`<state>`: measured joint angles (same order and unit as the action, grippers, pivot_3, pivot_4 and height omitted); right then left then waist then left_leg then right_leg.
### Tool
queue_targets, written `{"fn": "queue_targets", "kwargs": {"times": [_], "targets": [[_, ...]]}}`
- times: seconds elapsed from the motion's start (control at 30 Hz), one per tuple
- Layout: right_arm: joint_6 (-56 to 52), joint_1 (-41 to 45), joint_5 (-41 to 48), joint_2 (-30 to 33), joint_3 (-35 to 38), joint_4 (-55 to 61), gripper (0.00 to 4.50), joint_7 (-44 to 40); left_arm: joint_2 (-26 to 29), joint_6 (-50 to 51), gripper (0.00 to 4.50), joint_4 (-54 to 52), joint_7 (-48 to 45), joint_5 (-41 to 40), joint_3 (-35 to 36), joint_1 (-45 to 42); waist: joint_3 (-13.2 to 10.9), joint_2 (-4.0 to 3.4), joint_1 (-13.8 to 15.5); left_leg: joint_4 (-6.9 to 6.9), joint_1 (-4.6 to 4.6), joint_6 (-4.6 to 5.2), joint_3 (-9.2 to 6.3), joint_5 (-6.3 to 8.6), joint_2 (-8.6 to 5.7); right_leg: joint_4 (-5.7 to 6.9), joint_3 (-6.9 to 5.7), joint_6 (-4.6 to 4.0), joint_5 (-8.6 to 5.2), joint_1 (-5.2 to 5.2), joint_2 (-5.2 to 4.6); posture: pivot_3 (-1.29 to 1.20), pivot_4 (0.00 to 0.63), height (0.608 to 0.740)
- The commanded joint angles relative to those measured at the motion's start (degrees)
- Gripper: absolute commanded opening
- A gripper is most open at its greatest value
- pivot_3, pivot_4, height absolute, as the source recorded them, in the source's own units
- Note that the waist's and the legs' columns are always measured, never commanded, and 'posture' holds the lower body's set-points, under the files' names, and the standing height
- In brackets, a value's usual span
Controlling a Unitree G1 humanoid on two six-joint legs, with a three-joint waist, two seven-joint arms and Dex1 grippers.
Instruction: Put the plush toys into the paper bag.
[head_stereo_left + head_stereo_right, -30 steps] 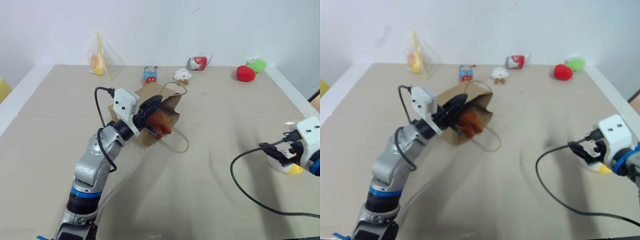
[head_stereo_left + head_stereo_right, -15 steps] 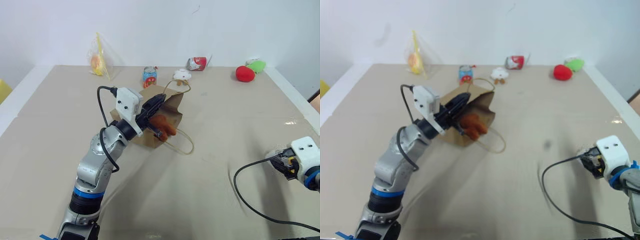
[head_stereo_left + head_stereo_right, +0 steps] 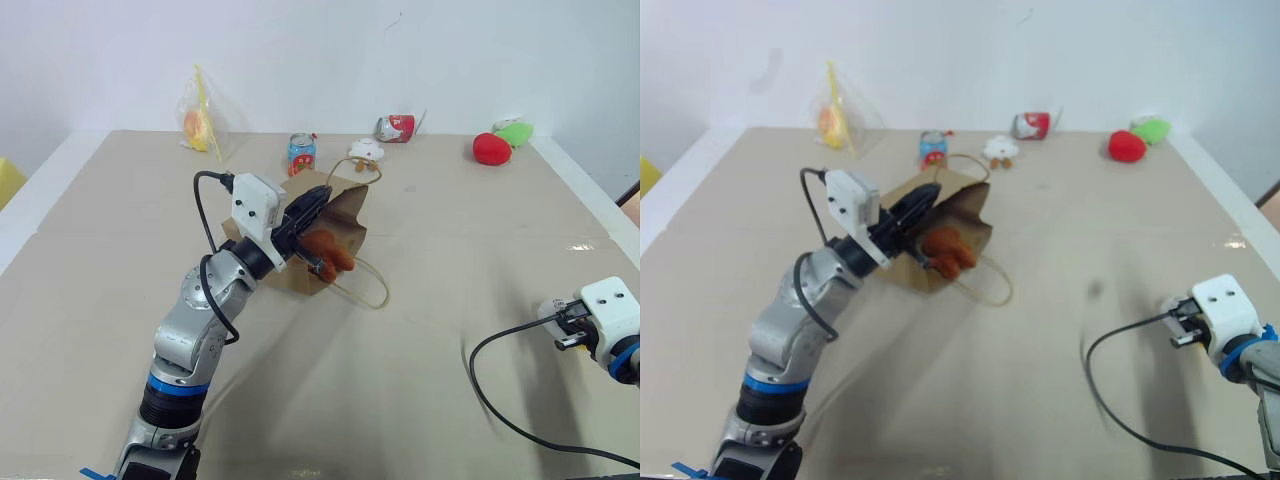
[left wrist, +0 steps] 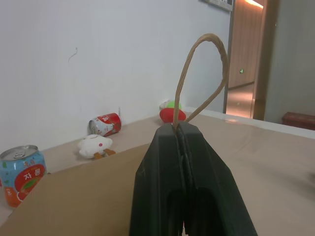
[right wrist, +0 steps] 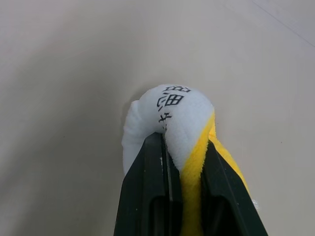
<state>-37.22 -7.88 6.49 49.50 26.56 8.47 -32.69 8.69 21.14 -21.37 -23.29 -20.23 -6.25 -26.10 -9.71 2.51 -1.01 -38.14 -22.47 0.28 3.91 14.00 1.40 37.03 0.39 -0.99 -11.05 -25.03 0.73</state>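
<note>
The right gripper (image 5: pixel 184 147) has just dropped low at the table's (image 3: pixel 420 400) right edge and drawn its wide-spread jaws in; they now pinch the white-and-yellow egg toy (image 5: pixel 172 110), whose soft body bulges around the black fingers. That looks like a grip taken, so the second toy seems ready to be lifted and carried across.

The brown paper bag (image 3: pixel 335 222) sits mid-table, well apart from that toy, its mouth held up by the left gripper (image 4: pixel 178 132), whose jaws are pressed together on the bag's twisted-paper handle (image 4: pixel 204 73). The orange-brown plush toy (image 3: pixel 328 250) rests at the bag's mouth, seemingly half in rather than fully inside.

Along the far edge stand a clear packet with something orange (image 3: pixel 200 125), a red plush (image 3: pixel 491 148) with a green one (image 3: pixel 515 131), two drink cans (image 3: pixel 300 153) (image 3: pixel 395 127) and a small white cloud-like toy (image 3: pixel 365 151). None of them lies between toy and bag; the right arm's black cable (image 3: pixel 500 390) trails across the table nearby.
</note>
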Motion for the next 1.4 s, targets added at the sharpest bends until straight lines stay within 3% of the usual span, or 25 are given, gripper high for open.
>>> {"fn": "queue_targets", "kwargs": {"times": [0.03,0.27,0.53,0.73,0.9,1.4], "targets": [[0.5,0.7,-0.2,1.1,0.2,-0.2,0.03,-0.5,-0.2,-1.4,0.00,-1.1,-0.2,-0.1,0.5,-1.5,0.0,0.00,0.0,0.00,0.00,0.00,0.00,0.00,0.00,0.00,0.00,0.00,0.00,0.00,0.00,0.00,0.150,0.740],[-2.7,12.0,12.1,1.0,-0.1,12.7,0.03,-7.0,-0.3,-1.7,0.00,-0.5,-0.2,0.0,0.6,-1.9,0.0,-0.10,-0.4,0.01,0.01,0.00,0.09,0.00,0.01,0.02,0.18,0.06,0.04,-0.09,0.08,0.00,0.150,0.740],[-12.1,27.6,21.9,-8.7,-13.2,20.6,0.03,-3.0,-0.6,-3.2,0.00,0.3,0.0,0.6,0.6,-2.8,0.0,-0.01,0.0,0.10,-0.04,-0.03,-0.15,0.01,0.18,0.02,0.30,-0.04,0.00,-0.12,0.46,0.00,0.150,0.740],[-10.1,37.9,19.2,-18.1,-24.4,16.1,0.03,0.6,-0.8,-3.4,0.00,0.1,0.1,0.9,0.2,-2.5,0.0,0.00,-0.2,0.10,-0.12,-0.04,-0.02,0.02,0.10,0.01,0.43,0.01,0.02,-0.21,0.33,0.00,0.150,0.740],[-2.7,43.0,13.3,-22.3,-31.9,7.5,0.03,0.7,-0.8,-3.6,0.00,0.3,-0.3,0.8,0.2,-2.8,0.0,-0.01,-0.2,0.07,-0.17,-0.03,0.00,0.01,0.10,0.02,0.43,0.02,0.05,-0.25,0.32,0.00,0.150,0.740],[15.3,52.6,2.8,-34.6,-39.7,-15.0,0.03,0.2,-1.1,-3.6,0.00,-1.1,-1.5,0.6,-0.8,-2.4,0.0,0.00,-0.3,0.08,-0.17,-0.02,0.07,0.01,0.19,0.04,0.45,-0.05,0.08,-0.30,0.37,0.00,0.150,0.740]]}}
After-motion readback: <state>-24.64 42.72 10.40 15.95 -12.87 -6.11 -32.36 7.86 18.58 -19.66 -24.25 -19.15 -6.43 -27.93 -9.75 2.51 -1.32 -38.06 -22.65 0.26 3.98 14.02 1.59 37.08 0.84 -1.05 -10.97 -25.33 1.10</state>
